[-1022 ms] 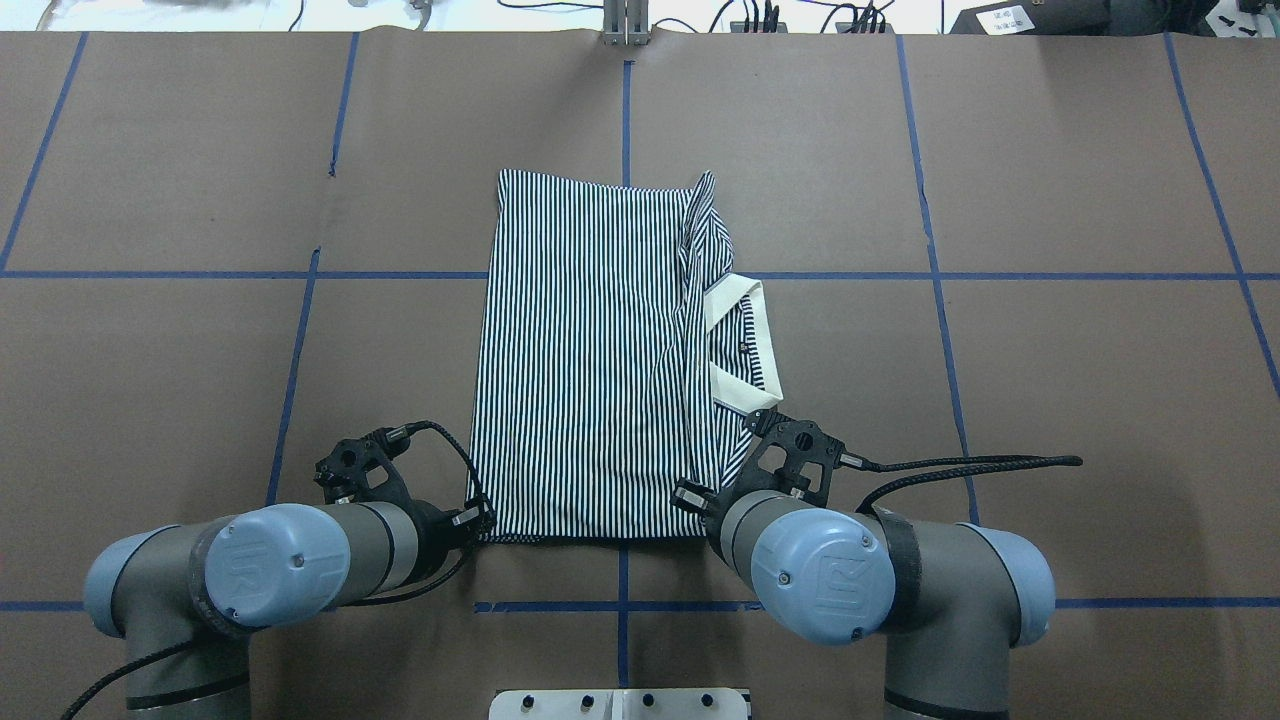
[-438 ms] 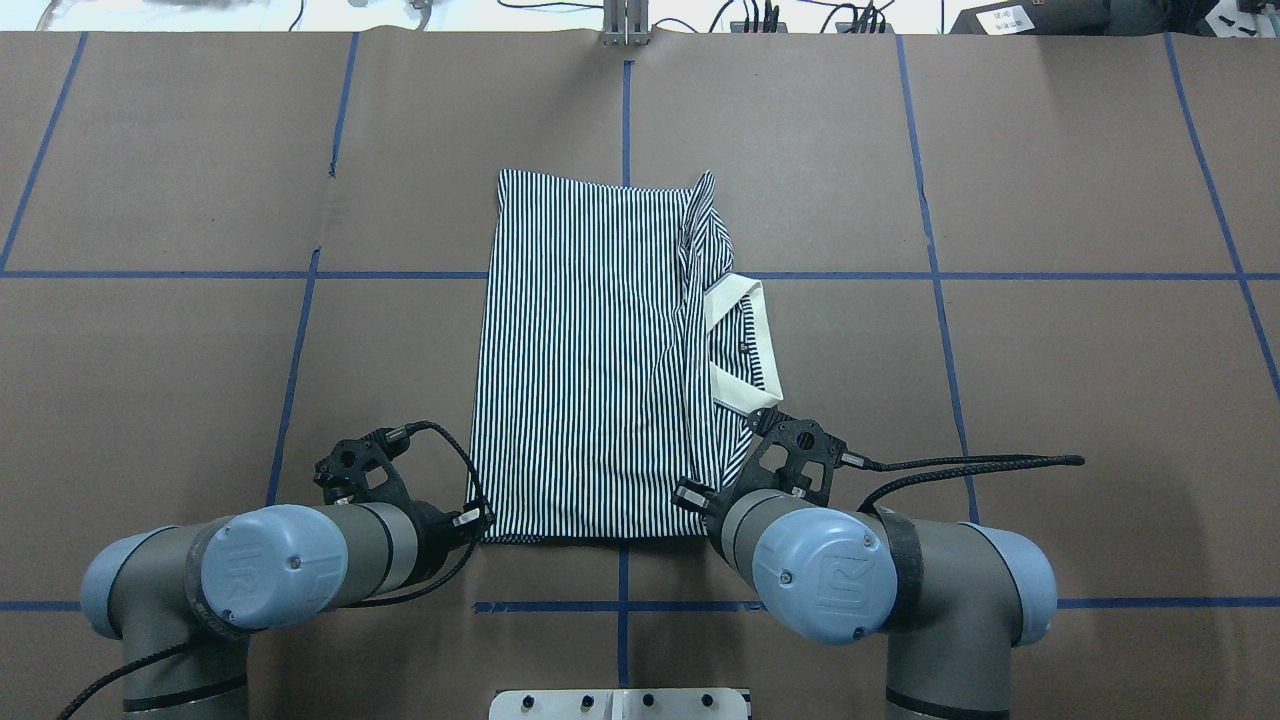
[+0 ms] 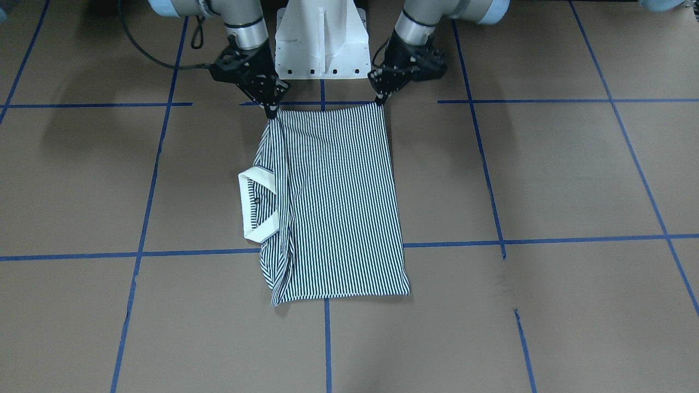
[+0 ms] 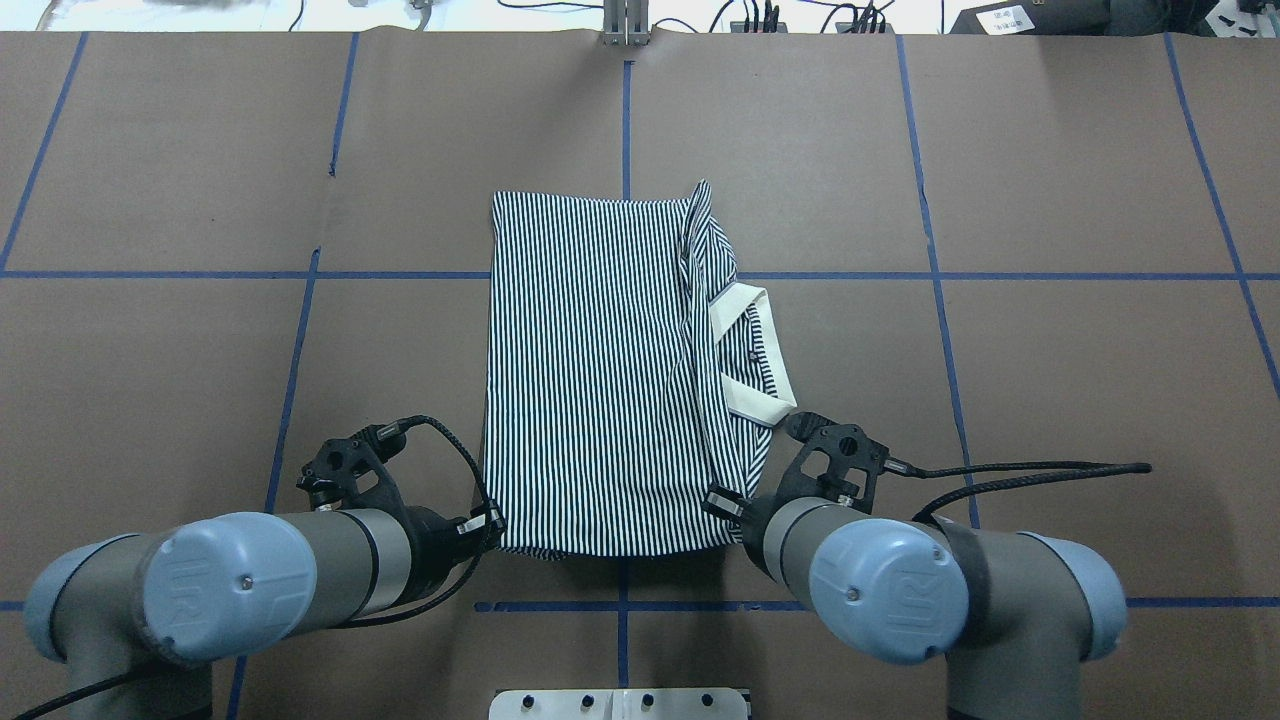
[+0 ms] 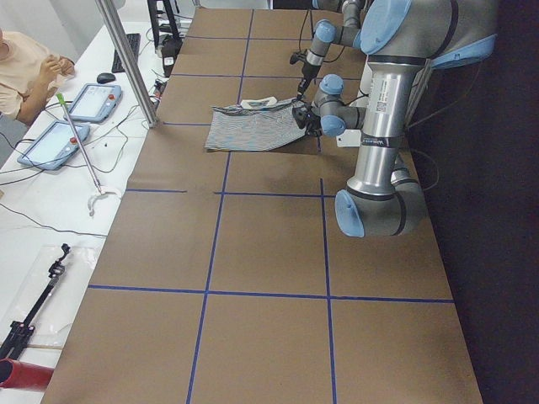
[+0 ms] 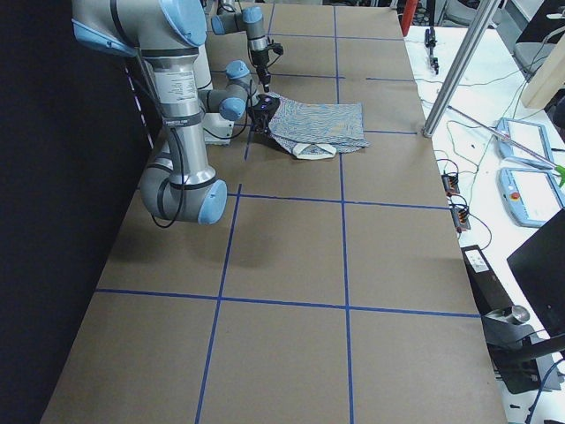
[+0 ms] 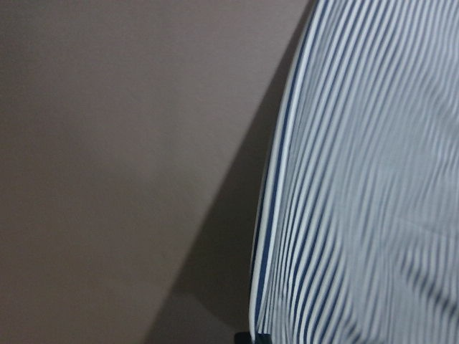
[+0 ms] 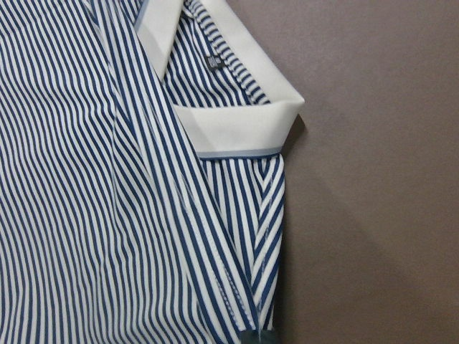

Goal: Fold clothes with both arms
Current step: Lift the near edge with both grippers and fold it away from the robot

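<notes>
Shirt (image 3: 338, 207) runs lengthwise straight out ahead of left gripper (image 3: 378, 101) and right gripper (image 3: 271, 112); each pinches one near corner, neither nearer.

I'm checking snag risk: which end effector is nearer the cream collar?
Right. The right end effector grips the polo shirt corner on the collar side; the left end effector grips the opposite corner, across the shirt.
</notes>
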Robot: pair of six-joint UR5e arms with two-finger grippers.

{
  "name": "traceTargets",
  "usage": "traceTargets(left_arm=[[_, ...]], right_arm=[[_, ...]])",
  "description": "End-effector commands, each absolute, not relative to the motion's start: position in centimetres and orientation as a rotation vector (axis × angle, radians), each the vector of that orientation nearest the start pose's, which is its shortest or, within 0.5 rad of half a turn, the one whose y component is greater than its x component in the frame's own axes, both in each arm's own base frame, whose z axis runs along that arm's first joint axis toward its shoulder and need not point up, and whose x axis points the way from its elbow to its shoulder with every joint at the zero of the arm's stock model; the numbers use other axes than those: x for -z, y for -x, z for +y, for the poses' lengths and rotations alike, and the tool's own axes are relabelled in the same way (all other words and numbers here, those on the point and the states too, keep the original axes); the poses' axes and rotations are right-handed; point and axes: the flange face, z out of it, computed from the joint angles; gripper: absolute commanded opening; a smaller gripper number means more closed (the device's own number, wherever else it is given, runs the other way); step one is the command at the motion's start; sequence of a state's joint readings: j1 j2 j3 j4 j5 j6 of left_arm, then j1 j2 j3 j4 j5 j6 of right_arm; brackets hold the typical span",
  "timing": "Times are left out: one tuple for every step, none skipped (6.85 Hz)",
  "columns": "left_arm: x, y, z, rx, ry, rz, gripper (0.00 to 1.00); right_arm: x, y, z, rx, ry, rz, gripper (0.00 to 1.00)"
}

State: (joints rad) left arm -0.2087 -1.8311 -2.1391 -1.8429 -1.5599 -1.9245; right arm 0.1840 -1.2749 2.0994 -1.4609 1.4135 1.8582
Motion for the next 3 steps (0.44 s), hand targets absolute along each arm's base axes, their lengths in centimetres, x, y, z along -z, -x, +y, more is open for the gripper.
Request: traceTargets(left_arm=[[-18.7,-42.9,-22.9,0.527,0.081,1.133,0.00],[-18.8,-43.2,-29.1,0.579,-0.031,1.113,0.00],[-18.8,-43.5,-34.4,0.557,-0.138,1.073,0.00]], right_arm=[[-23.7,44.8,-25.5,-0.538,-0.116,-1.015,0.00],[-20.6,44.9,-30.7,-0.573,-0.147,-1.051,0.00],[-19.8,46.2,-35.5,-0.598,-0.134,-1.017,0.00]])
